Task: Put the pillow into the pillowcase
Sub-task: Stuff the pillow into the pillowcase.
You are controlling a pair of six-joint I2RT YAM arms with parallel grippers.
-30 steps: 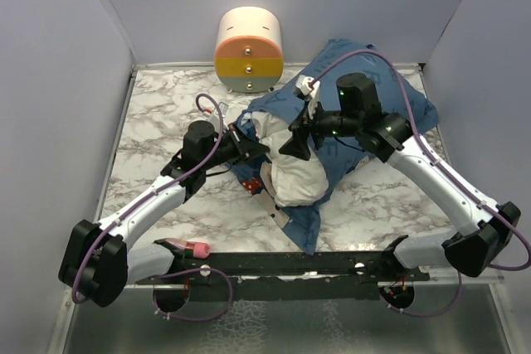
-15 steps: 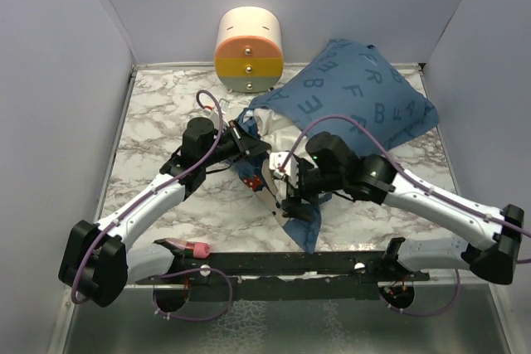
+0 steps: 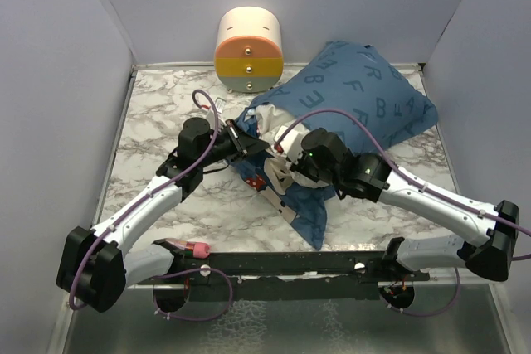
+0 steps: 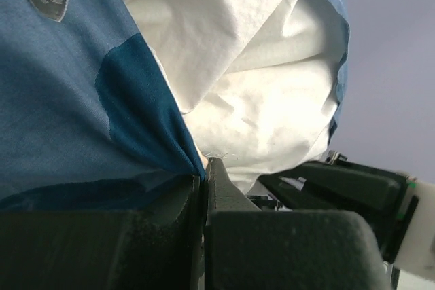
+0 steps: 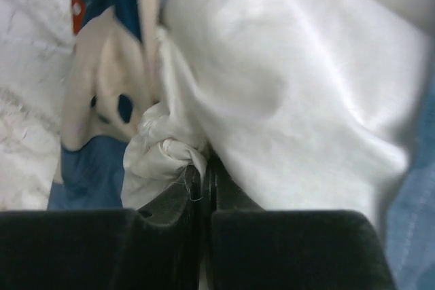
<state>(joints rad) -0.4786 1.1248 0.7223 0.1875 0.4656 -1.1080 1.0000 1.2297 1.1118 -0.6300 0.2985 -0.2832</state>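
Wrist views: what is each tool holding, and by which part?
Left tool pinches the pillowcase at a gathered fold of its open edge. Right tool pinches the pillow by a bunched bit of white fabric at its exposed end.

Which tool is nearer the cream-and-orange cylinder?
Left. The left tool, shut on the pillowcase edge, sits in front of the cylinder; the right tool, pinching the pillow, lies farther off, further right.

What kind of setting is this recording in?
Probably a lab test booth: plain grey walls box in a marble-print table, left arm and right arm bolted to a rail.
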